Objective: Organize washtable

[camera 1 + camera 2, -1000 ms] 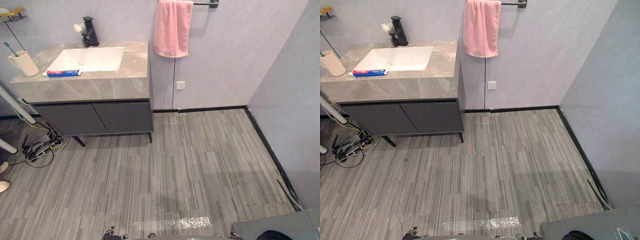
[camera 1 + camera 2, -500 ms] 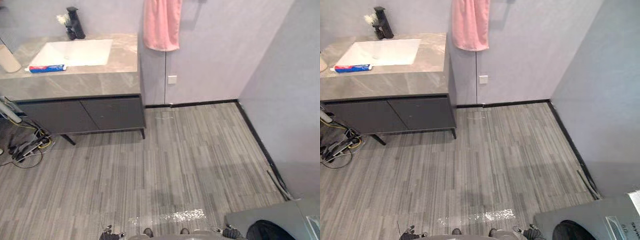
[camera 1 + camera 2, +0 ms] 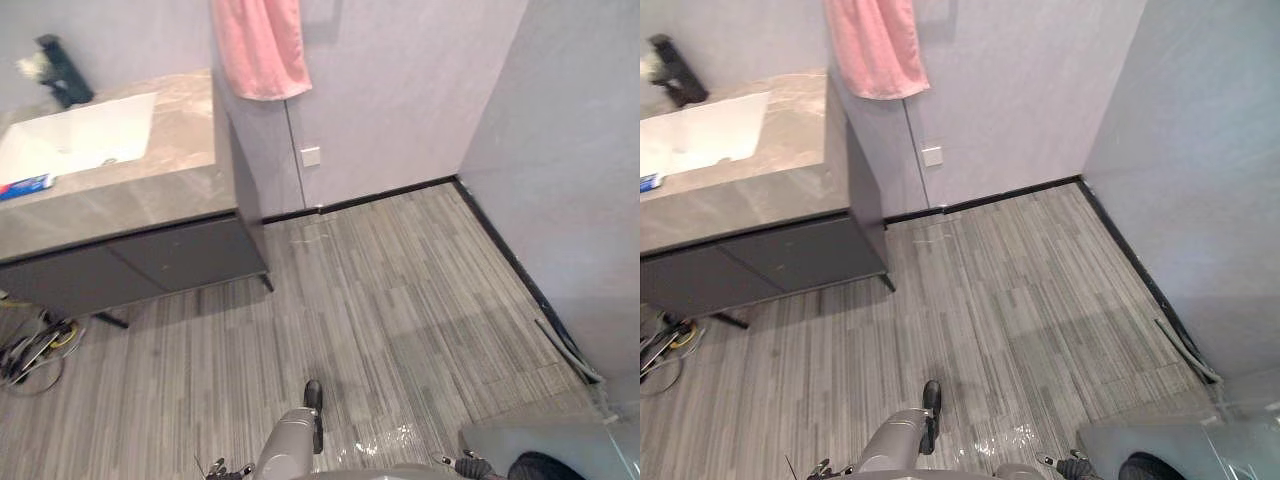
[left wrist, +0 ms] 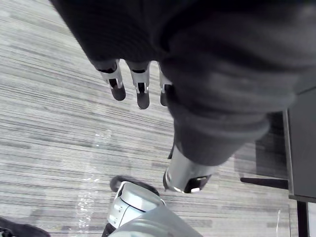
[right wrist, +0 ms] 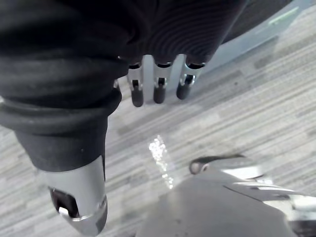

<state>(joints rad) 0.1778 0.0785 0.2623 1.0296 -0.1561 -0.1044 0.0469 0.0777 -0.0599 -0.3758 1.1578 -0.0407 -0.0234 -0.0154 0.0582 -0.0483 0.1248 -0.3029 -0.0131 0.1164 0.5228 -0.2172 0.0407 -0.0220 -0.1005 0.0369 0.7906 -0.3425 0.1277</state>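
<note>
Head view swung right since before, table (image 3: 185, 130) now upper left, my left hand (image 4: 140, 86) and right hand (image 5: 159, 81) hang released, fingers straight, over floor (image 4: 49, 123).

floor (image 3: 400, 300): grey striped planks, 1 glare patch near the bottom edge | back wall (image 3: 390, 90) and right wall (image 3: 570, 150): pale grey, black skirting (image 3: 360, 201) | white socket plate (image 3: 311, 156) on back wall | washtable (image 3: 170, 185): grey marble top, dark cabinet fronts, at left
</note>
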